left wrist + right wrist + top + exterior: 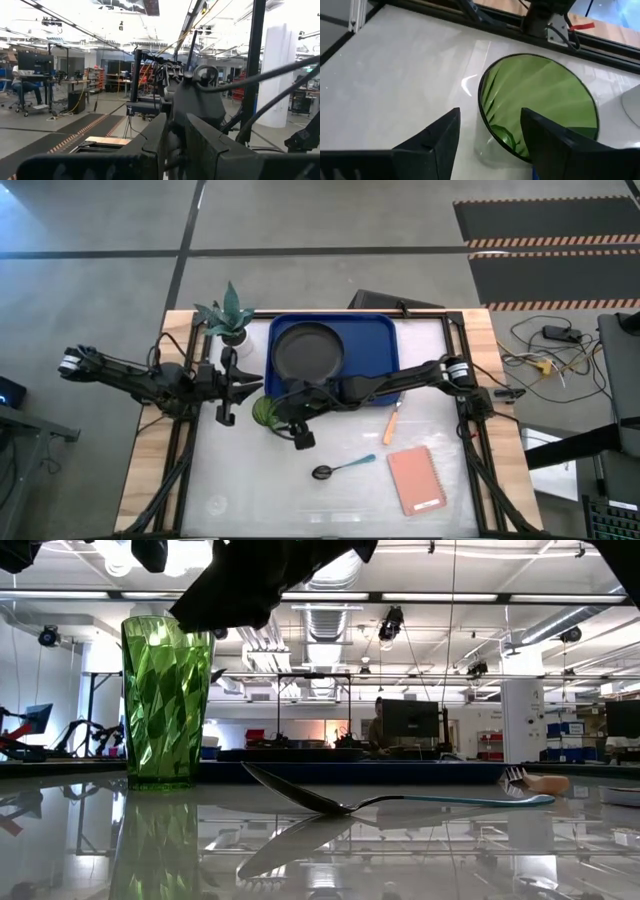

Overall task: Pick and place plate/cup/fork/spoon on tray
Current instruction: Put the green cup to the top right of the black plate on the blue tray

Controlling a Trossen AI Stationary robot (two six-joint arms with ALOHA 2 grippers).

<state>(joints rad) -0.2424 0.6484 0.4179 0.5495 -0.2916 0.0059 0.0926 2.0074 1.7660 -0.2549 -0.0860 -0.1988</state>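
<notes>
A glossy white table top (250, 480) is being viewed in an open workshop with bright ceiling lights and benches behind. The tray (385, 340) is lying at the far middle of the table, and the plate (308, 350) is already being carried inside it, on its left half. The cup (264, 411) is standing upright on the bare table just outside the tray's near left corner; in the low view the cup (165, 705) is seen well apart from the spoon (330, 802). The spoon (342, 468) and the fork (392, 423) are lying on the table near the tray, with a pink notebook (416, 480) beside them and a potted plant (230, 315) at the tray's far left.

The right gripper (490, 135) is being held about half open, right over the cup (540, 100), with one finger seemingly outside the rim and the other over the mouth; nothing is being grasped yet. The left gripper (228, 388) is being kept waiting just left of the cup; whether it is released or clenched cannot be told.

A slip is judged the main risk: the thin wall may be pinched off-centre, so the cup may be tipped or pushed along the smooth surface. The left gripper may also be struck, since it is being parked so near.
</notes>
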